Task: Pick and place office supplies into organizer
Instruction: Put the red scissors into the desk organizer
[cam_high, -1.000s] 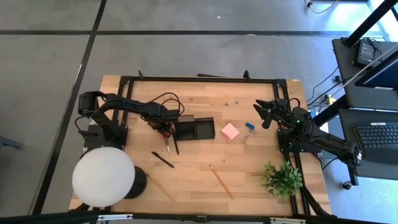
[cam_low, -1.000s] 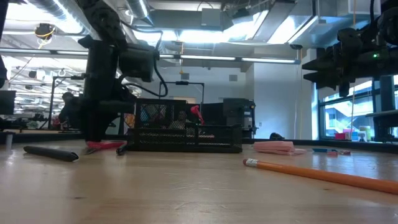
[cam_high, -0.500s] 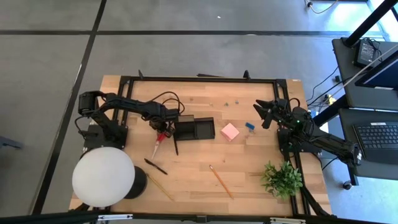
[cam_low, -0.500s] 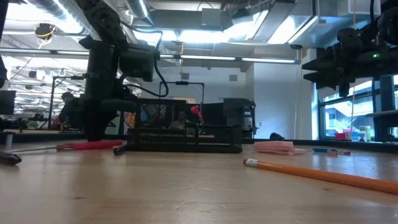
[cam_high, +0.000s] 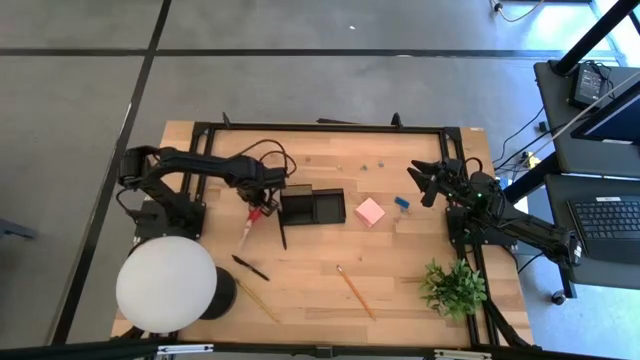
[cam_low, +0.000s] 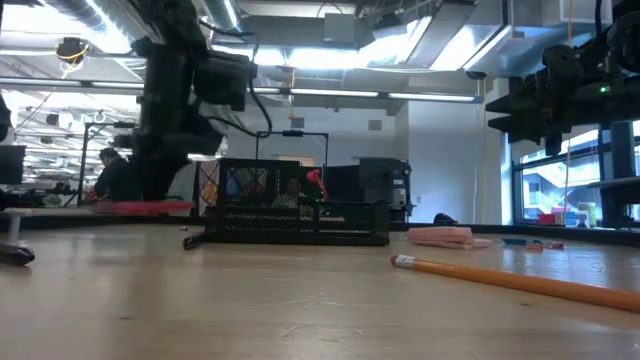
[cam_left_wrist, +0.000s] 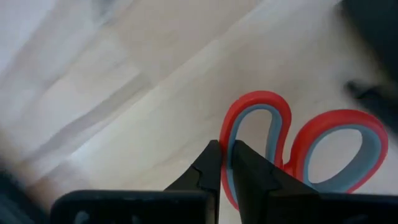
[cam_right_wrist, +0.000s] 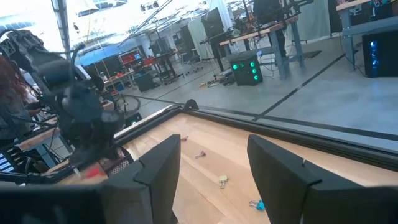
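My left gripper (cam_high: 262, 204) (cam_left_wrist: 224, 155) is just left of the black organizer (cam_high: 312, 208) (cam_low: 300, 215), shut on the red-handled scissors (cam_high: 250, 222) (cam_low: 140, 206). The pink note block (cam_high: 370, 211) (cam_low: 440, 235) and tiny blue piece (cam_high: 401, 203) lie flat on the table to the organizer's right. One black pen (cam_high: 283, 232) lies by the organizer's near left corner; another (cam_high: 250, 267) (cam_low: 12, 255) lies nearer. Two pencils (cam_high: 355, 292) (cam_high: 258, 300) lie near the near edge. My right gripper (cam_high: 425, 180) (cam_right_wrist: 214, 174) hovers open at the far right. My left gripper pinches the rim of one red handle ring (cam_left_wrist: 227, 134) of the scissors between its two fingertips (cam_left_wrist: 205, 171), coming from above. The scissors are lifted clear of the table and lie about level, blades (cam_high: 243, 238) pointing toward the near left.
A large white round lamp (cam_high: 165, 283) stands at the near left corner and a green plant (cam_high: 452, 287) at the near right. Small clips (cam_right_wrist: 222, 181) lie near the far edge. Bare wood stretches between the pens, the pencils and the plant.
My left gripper has risen and moved slightly toward the far edge. The scissors first swung about on the table, blades sweeping toward the near left, then came up clear. The nearer black pen slid toward the near left as the blades swept.
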